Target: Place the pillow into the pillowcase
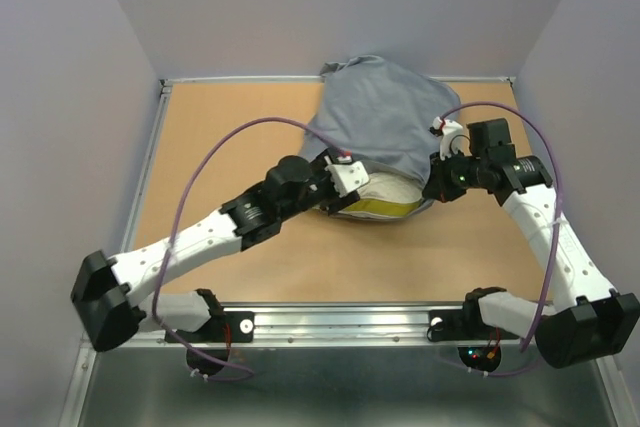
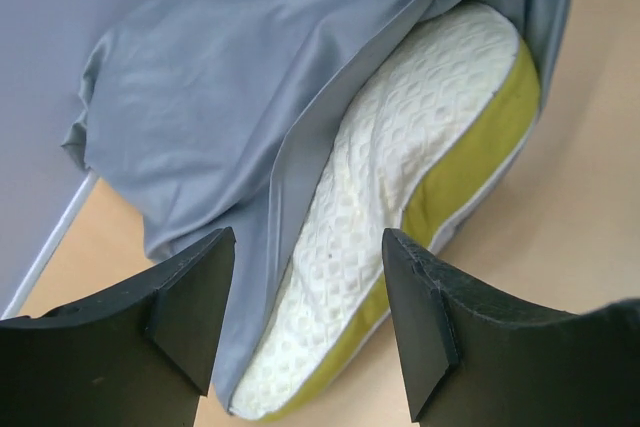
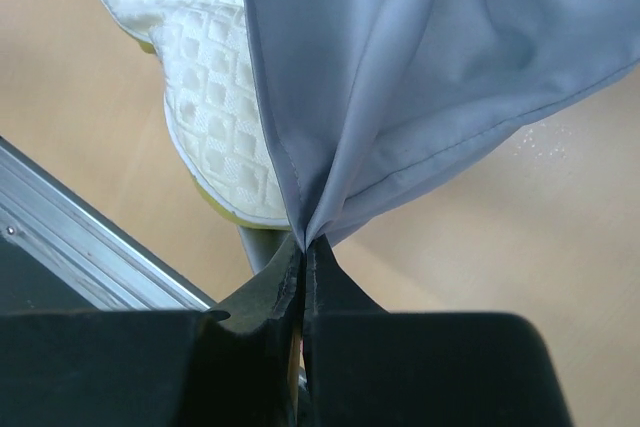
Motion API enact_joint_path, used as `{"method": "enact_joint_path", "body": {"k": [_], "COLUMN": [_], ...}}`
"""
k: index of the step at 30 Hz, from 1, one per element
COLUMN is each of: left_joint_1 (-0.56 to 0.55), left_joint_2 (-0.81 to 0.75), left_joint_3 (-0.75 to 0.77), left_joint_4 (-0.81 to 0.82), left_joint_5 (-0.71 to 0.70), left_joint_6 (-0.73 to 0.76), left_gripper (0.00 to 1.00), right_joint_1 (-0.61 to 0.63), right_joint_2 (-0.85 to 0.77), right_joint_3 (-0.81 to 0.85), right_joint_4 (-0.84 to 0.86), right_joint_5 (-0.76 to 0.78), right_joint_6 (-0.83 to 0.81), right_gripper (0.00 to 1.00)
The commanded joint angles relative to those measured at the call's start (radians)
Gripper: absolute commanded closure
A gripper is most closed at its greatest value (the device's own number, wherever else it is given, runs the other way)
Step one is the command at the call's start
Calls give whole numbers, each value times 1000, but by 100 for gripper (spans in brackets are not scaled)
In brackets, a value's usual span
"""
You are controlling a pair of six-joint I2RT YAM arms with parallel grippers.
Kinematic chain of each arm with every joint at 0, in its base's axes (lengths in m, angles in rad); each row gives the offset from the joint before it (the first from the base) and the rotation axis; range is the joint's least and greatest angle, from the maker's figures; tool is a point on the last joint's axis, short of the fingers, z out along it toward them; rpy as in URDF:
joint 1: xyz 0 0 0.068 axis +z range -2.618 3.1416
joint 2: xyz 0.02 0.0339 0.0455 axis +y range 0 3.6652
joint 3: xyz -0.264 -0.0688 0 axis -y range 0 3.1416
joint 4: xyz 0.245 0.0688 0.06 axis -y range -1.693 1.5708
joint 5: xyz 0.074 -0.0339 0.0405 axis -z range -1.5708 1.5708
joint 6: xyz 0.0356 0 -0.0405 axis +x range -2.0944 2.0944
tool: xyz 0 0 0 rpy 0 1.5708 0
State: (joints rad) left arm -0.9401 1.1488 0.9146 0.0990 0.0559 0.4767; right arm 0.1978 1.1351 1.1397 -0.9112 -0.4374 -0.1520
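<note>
The grey pillowcase (image 1: 385,112) lies bunched at the table's far middle. The white quilted pillow (image 1: 385,192) with its yellow side band sits mostly inside it; its near end sticks out of the opening. In the left wrist view the pillow (image 2: 400,187) pokes out from under the pillowcase (image 2: 210,87). My left gripper (image 2: 308,307) is open and empty, just short of the pillow's exposed end. My right gripper (image 3: 304,247) is shut on the pillowcase's hem (image 3: 400,87), holding it up beside the pillow (image 3: 205,77).
A tan tabletop (image 1: 230,137) with a raised metal rim, grey walls at back and sides. A metal rail (image 1: 340,322) runs along the near edge by the arm bases. Purple cables loop over both arms.
</note>
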Motion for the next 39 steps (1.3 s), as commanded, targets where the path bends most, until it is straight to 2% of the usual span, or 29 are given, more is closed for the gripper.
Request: {"method": "enact_joint_path", "body": {"k": [1, 4, 8, 11, 13, 18, 21, 26, 29, 39], "left_joint_1": [1, -3, -3, 29, 66, 84, 77, 75, 83, 100], "left_joint_2": [170, 288, 448, 474, 445, 218, 137, 121, 188, 330], "left_joint_3": [79, 139, 199, 193, 182, 96, 95, 69, 98, 161], "left_joint_4": [83, 128, 171, 192, 180, 113, 35, 13, 2, 44], "left_joint_5": [-21, -39, -180, -203, -138, 169, 260, 193, 118, 50], "left_joint_6": [53, 76, 105, 80, 71, 123, 157, 137, 178, 224], "left_gripper": [28, 28, 28, 29, 30, 28, 27, 27, 27, 26], "right_joint_1": [2, 2, 0, 2, 0, 0, 0, 0, 2, 2], "right_joint_2": [-58, -86, -113, -136, -141, -130, -124, -124, -127, -127], "right_joint_3": [9, 15, 25, 22, 19, 11, 9, 3, -3, 12], "right_joint_4": [47, 48, 46, 43, 41, 40, 41, 43, 43, 41], "right_joint_5": [-44, -47, -58, -57, -46, -43, -43, -49, -58, -47], "right_joint_6": [28, 29, 51, 57, 55, 48, 43, 49, 52, 54], "right_gripper": [99, 99, 100, 99, 100, 99, 99, 99, 99, 100]}}
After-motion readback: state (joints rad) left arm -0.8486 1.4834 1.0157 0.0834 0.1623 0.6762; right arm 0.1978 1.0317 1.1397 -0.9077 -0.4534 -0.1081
